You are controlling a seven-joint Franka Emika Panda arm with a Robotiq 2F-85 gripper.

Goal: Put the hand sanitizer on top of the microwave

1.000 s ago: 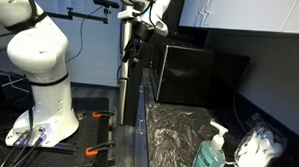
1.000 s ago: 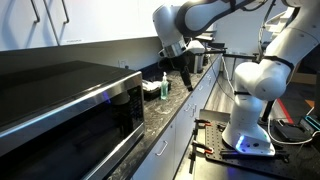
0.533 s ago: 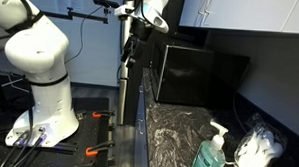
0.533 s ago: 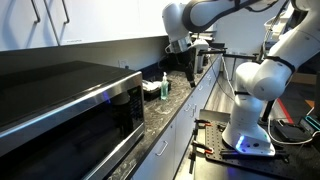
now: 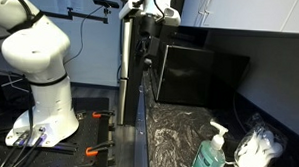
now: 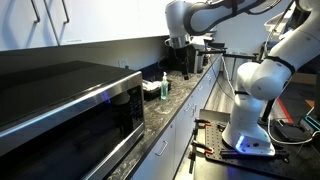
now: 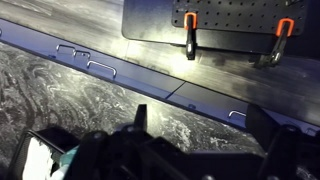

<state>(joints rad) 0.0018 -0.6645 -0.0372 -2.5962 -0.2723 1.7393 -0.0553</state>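
While the gripper (image 5: 144, 57) hangs w/ fingers spread & holds nothing, the hand sanitizer (image 5: 209, 156) stands up tall on the counter (image 5: 173, 129). Its pump end is up top, well apart from the microwave (image 5: 195, 73).

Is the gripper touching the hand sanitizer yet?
Apart. In an exterior view the gripper hangs in the air, well clear of the hand sanitizer on the counter.
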